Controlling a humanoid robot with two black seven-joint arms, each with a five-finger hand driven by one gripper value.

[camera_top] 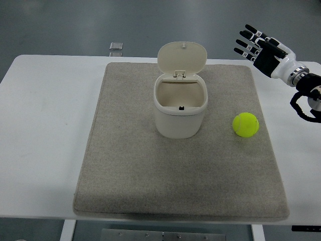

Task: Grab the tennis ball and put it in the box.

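Note:
A yellow-green tennis ball [246,124] lies on the grey mat [125,170], to the right of a white box [180,108] whose hinged lid [182,57] stands open at the back. The box's inside looks empty. My right hand [249,44] hovers at the upper right, above and behind the ball and well apart from it, with its fingers spread and holding nothing. The left arm does not show.
The mat covers the middle of the white table [45,125]. A small clear object [116,46] lies on the floor beyond the table's far edge. A metal plate [175,234] shows below the near edge.

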